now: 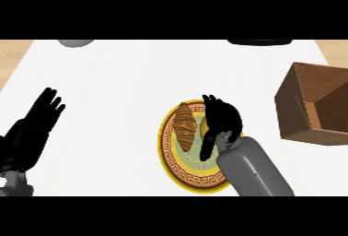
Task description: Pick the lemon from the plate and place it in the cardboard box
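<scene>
- The plate sits near the middle of the counter.
- A croissant lies on the plate's left part.
- The right hand is over the plate.
- The cardboard box stands to the plate's right.
- The left hand rests far left.

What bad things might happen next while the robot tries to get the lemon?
1. The right hand is over the plate and hides the lemon, so I cannot tell if it has hold of it; it might slip.
2. The croissant lies right beside the hand and could get bumped or pushed off the plate.
3. The cardboard box sits on the right; the lemon could hit its wall instead of going in.
</scene>
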Robot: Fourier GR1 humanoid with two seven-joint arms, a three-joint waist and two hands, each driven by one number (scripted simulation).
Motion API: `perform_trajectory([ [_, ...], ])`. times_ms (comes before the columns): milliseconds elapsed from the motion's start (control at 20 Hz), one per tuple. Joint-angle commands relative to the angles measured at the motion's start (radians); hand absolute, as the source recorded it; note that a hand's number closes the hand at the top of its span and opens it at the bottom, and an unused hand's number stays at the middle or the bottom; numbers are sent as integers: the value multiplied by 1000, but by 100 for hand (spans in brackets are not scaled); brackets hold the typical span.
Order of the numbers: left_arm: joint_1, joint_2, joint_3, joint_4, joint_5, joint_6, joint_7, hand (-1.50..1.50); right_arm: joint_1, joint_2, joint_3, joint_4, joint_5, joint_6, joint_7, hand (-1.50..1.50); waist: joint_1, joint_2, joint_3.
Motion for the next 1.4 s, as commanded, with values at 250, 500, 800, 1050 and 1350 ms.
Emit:
perform_trajectory([
  [250,36,-14,40,-59,-16,-42,27,0,-11,12,3,121,23,-34,-4,-150,3,0,0],
  [500,-46,-52,36,-2,-57,1,44,0,53,6,-15,157,85,-82,-113,-150,-2,0,0],
  [800,-27,-25,97,27,-38,-81,16,0,8,-15,-39,147,106,-51,-158,150,-2,0,0],
  [1050,-18,-64,85,34,-61,-76,4,0,40,-42,-17,146,130,-111,-239,150,-3,0,0],
  [1350,-6,-70,63,-23,-73,-83,35,0,-123,12,-130,342,125,-206,-125,150,13,4,0],
])
